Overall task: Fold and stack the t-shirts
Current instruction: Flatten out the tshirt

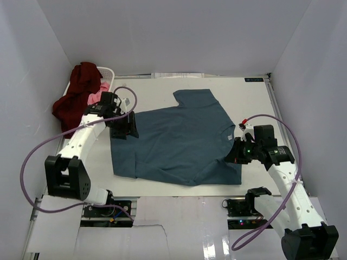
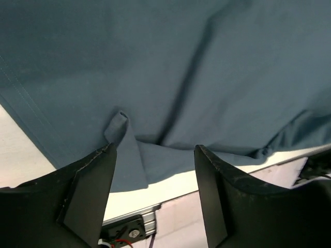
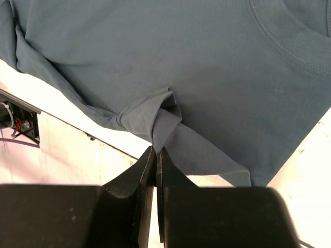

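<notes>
Spread flat on the tabletop (image 1: 246,100), between both tools: teal-blue t-shirt (image 1: 179,141). Beyond the left tool, draped over the white basket (image 1: 108,73): maroon t-shirt (image 1: 76,97), with pink t-shirt (image 1: 96,96) bunched beside it. At the hem corner: left tool (image 2: 155,150), jaws wide apart above a small raised fold. At the near sleeve: right tool (image 3: 156,150), clamped tight on a pinched bunch of teal cloth.

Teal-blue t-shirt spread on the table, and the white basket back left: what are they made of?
Teal-blue short-sleeved t-shirt: looks like soft matte knit cloth, probably cotton jersey. It creases, bunches, and shows stitched hem and collar seams. White latticed basket: likely smooth moulded plastic, going by its rigid perforated wall, though little of it shows.
</notes>
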Motion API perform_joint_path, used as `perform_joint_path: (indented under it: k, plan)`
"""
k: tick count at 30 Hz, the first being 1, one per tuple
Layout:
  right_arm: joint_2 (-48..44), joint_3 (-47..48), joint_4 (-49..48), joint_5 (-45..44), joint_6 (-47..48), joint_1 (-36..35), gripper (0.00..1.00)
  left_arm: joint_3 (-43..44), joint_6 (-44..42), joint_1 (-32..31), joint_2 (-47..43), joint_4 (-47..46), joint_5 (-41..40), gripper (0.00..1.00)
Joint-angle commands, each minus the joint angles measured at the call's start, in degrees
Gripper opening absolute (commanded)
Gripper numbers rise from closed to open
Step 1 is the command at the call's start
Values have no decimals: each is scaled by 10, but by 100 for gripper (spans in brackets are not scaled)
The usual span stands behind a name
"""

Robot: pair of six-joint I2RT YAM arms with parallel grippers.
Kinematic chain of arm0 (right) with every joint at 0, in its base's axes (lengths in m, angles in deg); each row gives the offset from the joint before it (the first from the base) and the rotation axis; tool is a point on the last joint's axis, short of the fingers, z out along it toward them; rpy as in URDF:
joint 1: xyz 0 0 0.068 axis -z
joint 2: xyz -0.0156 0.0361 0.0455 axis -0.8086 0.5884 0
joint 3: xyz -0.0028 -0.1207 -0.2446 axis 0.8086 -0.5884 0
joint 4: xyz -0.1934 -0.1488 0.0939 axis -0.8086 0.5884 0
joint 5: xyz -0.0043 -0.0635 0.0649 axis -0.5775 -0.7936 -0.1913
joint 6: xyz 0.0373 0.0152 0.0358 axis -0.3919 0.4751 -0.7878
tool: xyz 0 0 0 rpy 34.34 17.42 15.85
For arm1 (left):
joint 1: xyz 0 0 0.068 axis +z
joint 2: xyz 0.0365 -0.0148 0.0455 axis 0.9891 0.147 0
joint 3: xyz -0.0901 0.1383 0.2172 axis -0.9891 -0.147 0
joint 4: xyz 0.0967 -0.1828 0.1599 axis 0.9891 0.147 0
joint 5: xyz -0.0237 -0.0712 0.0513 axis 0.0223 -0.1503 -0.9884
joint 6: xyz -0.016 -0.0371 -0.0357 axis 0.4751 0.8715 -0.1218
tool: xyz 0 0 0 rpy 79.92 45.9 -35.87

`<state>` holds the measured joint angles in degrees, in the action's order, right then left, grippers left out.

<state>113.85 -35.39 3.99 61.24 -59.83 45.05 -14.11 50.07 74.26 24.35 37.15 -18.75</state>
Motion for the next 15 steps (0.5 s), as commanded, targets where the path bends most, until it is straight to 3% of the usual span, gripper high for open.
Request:
perform_joint_path:
  k: [1,6,15]
  plan:
    - [14,30,-24,17,24,-5,8,42,-18,-27,60,36,-77,72]
    - [30,36,-25,18,37,-6,8,43,-2,-51,105,53,-134,70]
    - [22,21,-39,31,34,-7,8,17,10,-71,123,65,-160,69]
